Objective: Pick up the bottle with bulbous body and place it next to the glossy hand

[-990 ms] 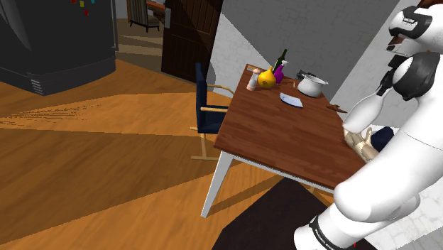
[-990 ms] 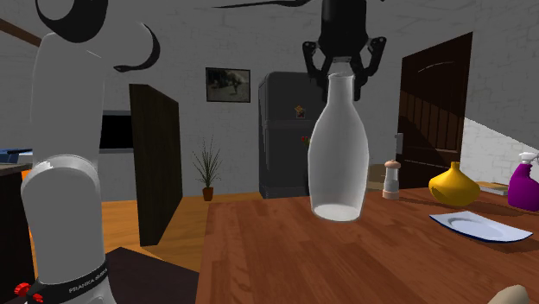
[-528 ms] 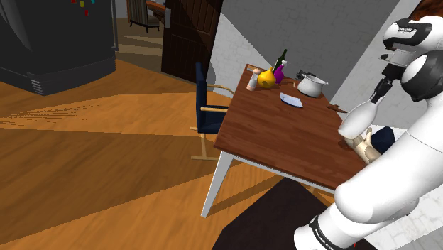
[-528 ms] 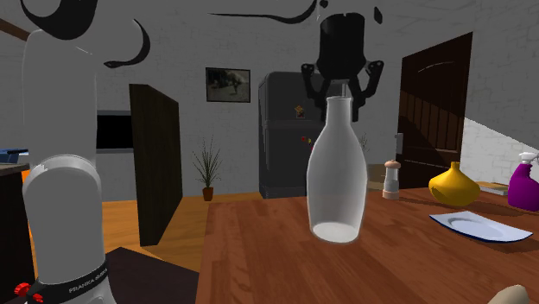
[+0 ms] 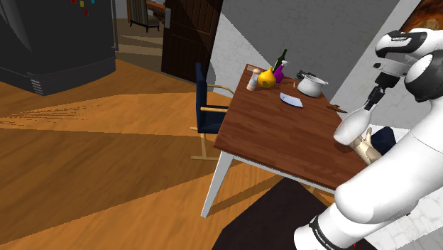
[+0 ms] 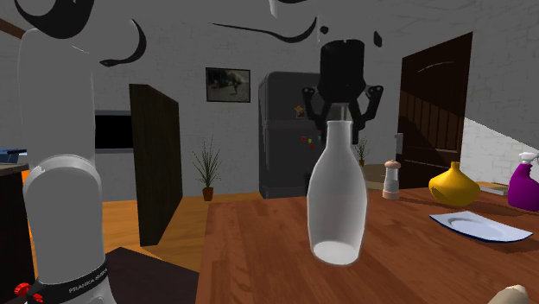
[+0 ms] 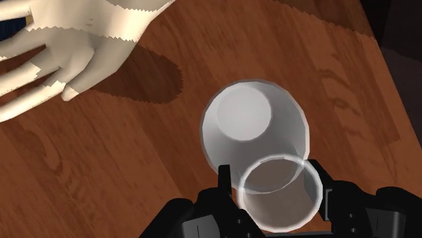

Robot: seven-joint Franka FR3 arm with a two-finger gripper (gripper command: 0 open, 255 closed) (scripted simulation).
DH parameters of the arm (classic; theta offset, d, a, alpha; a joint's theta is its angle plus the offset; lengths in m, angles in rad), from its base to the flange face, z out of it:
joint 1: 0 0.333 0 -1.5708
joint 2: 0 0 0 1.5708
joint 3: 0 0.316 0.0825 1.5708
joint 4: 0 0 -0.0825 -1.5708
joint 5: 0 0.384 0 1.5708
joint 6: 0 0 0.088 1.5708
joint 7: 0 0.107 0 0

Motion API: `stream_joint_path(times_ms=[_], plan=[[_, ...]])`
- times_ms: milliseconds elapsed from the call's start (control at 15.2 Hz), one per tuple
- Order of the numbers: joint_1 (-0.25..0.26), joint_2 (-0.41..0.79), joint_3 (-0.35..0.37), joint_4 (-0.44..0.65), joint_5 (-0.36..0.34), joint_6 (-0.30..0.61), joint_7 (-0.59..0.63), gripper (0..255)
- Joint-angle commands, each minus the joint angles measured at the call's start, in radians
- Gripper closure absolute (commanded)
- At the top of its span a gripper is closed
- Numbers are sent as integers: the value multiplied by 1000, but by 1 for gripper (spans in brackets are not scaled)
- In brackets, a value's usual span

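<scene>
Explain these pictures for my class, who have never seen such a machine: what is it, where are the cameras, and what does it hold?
It is a white robot arm in a simulated house. One camera looks over its shoulder, one stands low by the wooden table, one sits on its wrist looking down. Its black tool clasps the mouth of a pale bottle beside a model hand. Farther along are a yellow vase, a purple spray bottle, a shaker and a plate.

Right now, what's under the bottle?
Brown wooden tabletop shows all round the grey bottle. The pale hand lies off to one side, not beneath it. The patch straight below its base is hidden by the bottle itself.
</scene>
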Motion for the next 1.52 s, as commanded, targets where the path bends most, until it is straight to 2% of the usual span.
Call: stream_joint_path(times_ms=[0,1056,1452], plan=[[1,-9,1,-37,-6,31,4,255],[1,-2,0,-247,-3,246,10,255],[0,-1,0,-253,-2,253,9,255]])
